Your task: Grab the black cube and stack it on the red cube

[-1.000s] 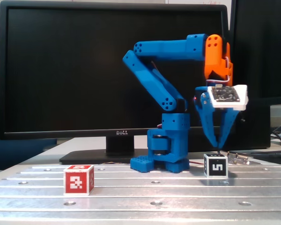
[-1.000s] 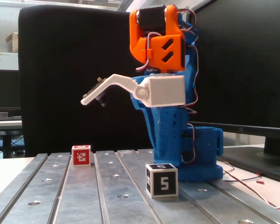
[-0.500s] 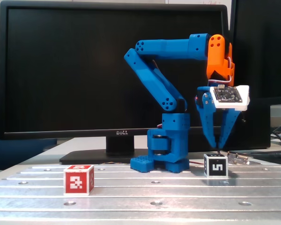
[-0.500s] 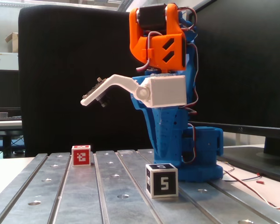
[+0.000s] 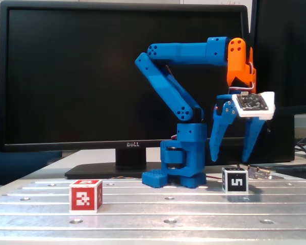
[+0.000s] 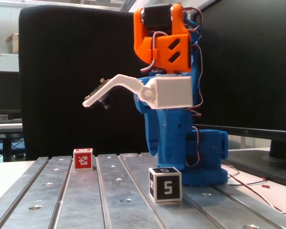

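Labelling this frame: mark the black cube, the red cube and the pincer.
Small black cube with white-bordered faces (image 5: pixel 235 179): a fixed view, on its front "5" face.
Small red cube with white marker squares (image 5: pixel 85 197): same view, on its front face.
Blue two-finger pincer (image 5: pixel 231 159): same view, midway between its spread fingertips.

Even, bright indoor light in both fixed views. Grooved metal counter (image 5: pixel 158 204) carries soft glare along its ridges. Black cube (image 5: pixel 235 180) casts only a faint, short shadow to its right. Monitor (image 5: pixel 92 76) behind it is dark, nearly unreflective. Both pictures slightly soft and grainy; background left of the monitor (image 6: pixel 76 81) washed out, blurred.
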`<state>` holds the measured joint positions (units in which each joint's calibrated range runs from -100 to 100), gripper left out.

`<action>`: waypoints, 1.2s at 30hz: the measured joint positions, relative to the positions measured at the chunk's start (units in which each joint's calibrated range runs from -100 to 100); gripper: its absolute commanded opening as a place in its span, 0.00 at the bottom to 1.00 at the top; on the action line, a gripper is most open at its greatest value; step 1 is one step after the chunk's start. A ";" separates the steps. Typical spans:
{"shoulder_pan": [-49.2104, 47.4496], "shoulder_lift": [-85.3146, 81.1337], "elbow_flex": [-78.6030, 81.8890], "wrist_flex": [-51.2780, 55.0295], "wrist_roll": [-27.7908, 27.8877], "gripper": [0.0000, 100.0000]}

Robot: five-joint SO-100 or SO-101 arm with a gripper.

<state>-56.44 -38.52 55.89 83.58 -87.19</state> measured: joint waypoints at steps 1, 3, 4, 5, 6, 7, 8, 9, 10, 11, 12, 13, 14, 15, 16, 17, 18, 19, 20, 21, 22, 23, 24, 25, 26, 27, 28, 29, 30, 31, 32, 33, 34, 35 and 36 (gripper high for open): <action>0.00 0.00 0.00 -0.17 -0.16 0.26; 0.30 0.00 0.00 0.00 -0.68 0.26; 0.15 0.00 0.00 -0.09 -0.79 0.26; -0.07 0.00 0.00 -0.26 -0.89 0.26; -0.37 0.00 0.00 -0.52 -0.94 0.26; -0.52 0.00 0.00 -0.77 -0.94 0.26; -0.44 0.00 0.00 -0.77 -0.94 0.26; -0.30 0.00 0.00 -0.77 -0.94 0.26; -0.07 0.00 0.00 -0.77 -1.05 0.26; 0.00 0.00 0.00 -0.95 -1.26 0.26; -0.07 0.00 0.00 -1.12 -1.36 0.26; -0.44 0.00 0.00 -1.38 -1.47 0.26; -0.89 0.00 0.00 -1.80 -1.68 0.26; -1.33 0.00 0.00 -2.23 -2.05 0.26; -1.63 0.00 0.27 -2.75 -2.31 0.26; -1.70 0.00 0.82 -3.27 -2.41 0.26; -1.70 0.08 1.09 -3.95 -2.52 0.26; -1.70 0.17 1.54 -4.56 -2.52 0.26; -1.70 0.17 1.72 -4.73 -2.52 0.25; -1.78 0.17 2.08 -5.16 -2.52 0.25; -1.93 0.17 2.45 -5.16 -2.52 0.25; -2.15 0.17 2.90 -5.33 -2.52 0.25; -2.22 0.17 3.44 -5.76 -2.52 0.26; -2.22 0.17 3.99 -6.10 -2.52 0.26; -2.22 0.17 4.44 -6.53 -2.52 0.26; -2.15 0.17 4.98 -6.88 -2.52 0.25; -2.07 0.17 5.25 -7.05 -2.52 0.25; -2.00 0.17 5.34 -7.05 -2.52 0.25; -1.93 0.17 5.53 -7.05 -2.52 0.25; -1.85 0.17 5.80 -7.05 -2.52 0.25; -1.85 0.17 5.89 -7.05 -2.52 0.25; -1.85 0.17 5.89 -7.05 -2.52 0.25; -1.78 0.17 6.34 -7.39 -2.52 0.25; -1.85 0.17 6.34 -7.05 -2.52 0.25; -1.78 0.17 6.34 -7.13 -2.52 0.25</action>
<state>-58.22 -38.35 62.23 76.45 -89.71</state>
